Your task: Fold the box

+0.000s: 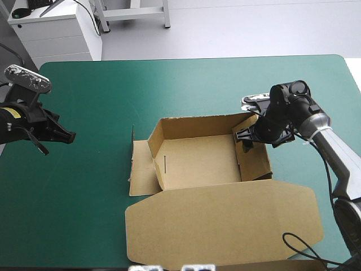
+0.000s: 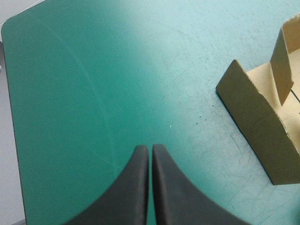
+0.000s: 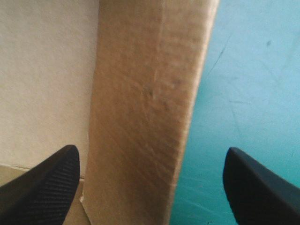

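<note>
My right gripper (image 3: pixel 150 149) straddles the right wall of the box (image 1: pixel 197 161), fingers (image 3: pixel 47 183) spread, set to tuck it; my left gripper (image 2: pixel 150 147) hangs clenched, well clear.

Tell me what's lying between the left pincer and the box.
Nothing: only bare teal-green cover separates the left pincer from the box, clearest in the high view.

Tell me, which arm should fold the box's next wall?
Probably right. The right gripper is open astride the box's right wall; the left gripper is shut, off over the teal-green cover.
</note>
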Robot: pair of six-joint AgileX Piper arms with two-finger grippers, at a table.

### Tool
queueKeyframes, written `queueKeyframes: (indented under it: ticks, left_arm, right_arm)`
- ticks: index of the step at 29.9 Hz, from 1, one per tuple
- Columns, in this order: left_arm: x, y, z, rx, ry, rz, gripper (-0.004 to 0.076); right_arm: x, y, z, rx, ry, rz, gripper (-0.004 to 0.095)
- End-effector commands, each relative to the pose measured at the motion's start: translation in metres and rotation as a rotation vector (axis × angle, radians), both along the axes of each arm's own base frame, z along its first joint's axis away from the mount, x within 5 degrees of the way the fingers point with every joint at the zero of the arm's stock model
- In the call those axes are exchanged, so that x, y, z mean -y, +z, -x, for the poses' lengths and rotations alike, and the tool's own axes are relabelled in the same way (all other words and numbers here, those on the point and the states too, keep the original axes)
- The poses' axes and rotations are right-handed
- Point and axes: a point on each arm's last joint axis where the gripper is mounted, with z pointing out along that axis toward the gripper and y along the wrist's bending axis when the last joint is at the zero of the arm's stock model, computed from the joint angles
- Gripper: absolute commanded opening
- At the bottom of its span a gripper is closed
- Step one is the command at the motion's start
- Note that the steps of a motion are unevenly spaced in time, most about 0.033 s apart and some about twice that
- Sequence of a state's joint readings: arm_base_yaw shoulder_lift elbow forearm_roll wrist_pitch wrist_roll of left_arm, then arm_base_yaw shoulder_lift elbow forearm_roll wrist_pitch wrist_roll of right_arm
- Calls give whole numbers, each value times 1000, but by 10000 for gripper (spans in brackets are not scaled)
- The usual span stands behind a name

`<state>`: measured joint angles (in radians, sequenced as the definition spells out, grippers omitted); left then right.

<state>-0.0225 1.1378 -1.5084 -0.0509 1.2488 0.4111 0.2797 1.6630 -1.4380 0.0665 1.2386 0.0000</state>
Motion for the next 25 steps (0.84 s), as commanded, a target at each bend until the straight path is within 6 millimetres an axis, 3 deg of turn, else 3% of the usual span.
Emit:
queueKeyframes:
  ticks: [1,6,12,19,25]
  left_arm:
    - [1,14,6,91,-4,23,9]
    - [2,14,6,91,-7,30,9]
    - [2,14,6,89,-7,30,9]
    - [2,14,6,89,-7,30,9]
    - [2,14,6,89,-7,30,9]
  right_arm:
    - [4,8,7,16,-2,5,691]
    - [3,-10,4,-42,-2,18,423]
    - [2,-20,0,-72,-2,26,-11]
    - [2,-14,-1,-50,7,22,-19]
    - [2,34,3,108,25,-17,-19]
